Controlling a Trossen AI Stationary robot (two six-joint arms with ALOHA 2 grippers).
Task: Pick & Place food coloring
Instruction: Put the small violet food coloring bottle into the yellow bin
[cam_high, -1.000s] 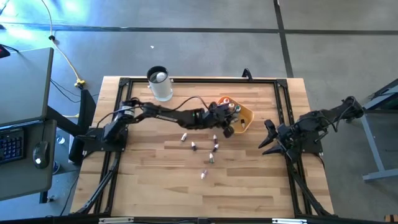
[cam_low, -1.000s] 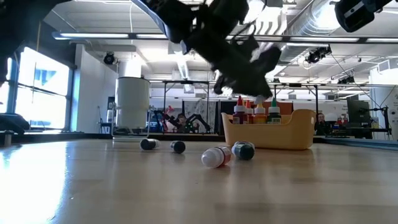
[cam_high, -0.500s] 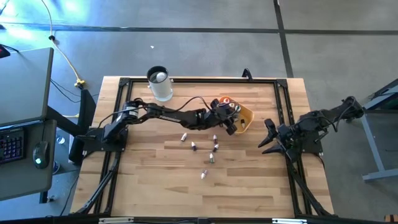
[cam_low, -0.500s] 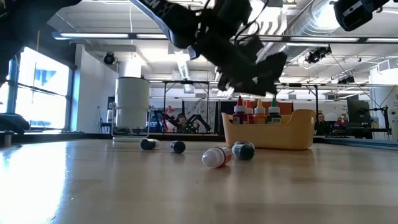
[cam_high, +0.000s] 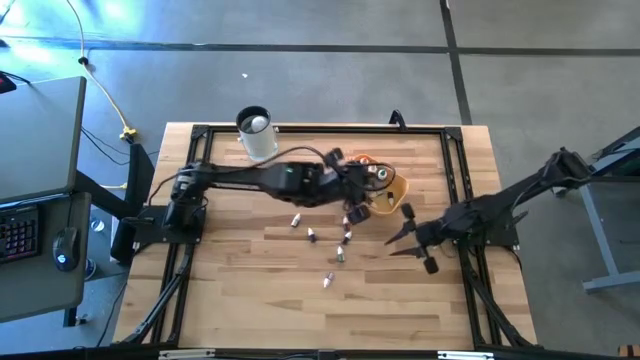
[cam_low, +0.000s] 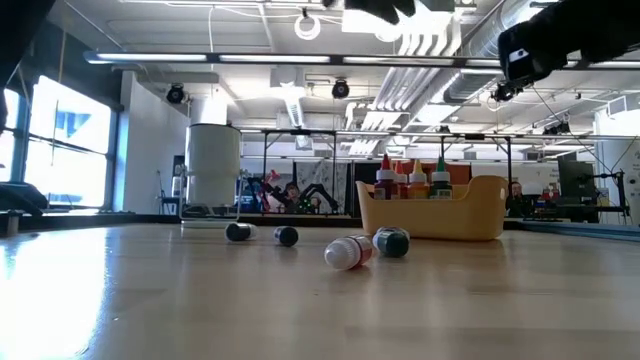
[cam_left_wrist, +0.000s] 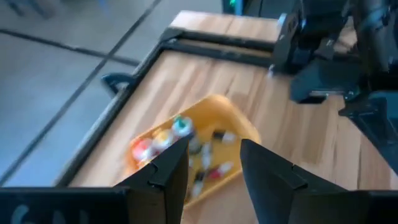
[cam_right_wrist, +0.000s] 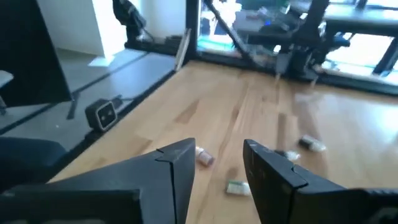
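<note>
Wooden tabletop (cam_high: 250, 300) with a black frame. Left arm (cam_high: 250, 178) reaches across from the left edge toward the middle; right arm (cam_high: 520, 200) comes in from the right edge. Tall white canister (cam_high: 257, 135) stands near the far left corner.

Orange-yellow tray (cam_high: 397, 185) sits right of centre toward the far edge, with several food coloring bottles (cam_low: 413, 180) standing upright in it, red and white caps up. Six more bottles (cam_high: 340, 245) lie loose on the bare wood just nearer than the tray, scattered toward mid-table.

Left tool (cam_left_wrist: 214, 165): above the near edge of the tray, fingers apart, nothing between them. Right tool (cam_right_wrist: 219, 163): well above the tabletop just right of the loose bottles, fingers apart, empty.
</note>
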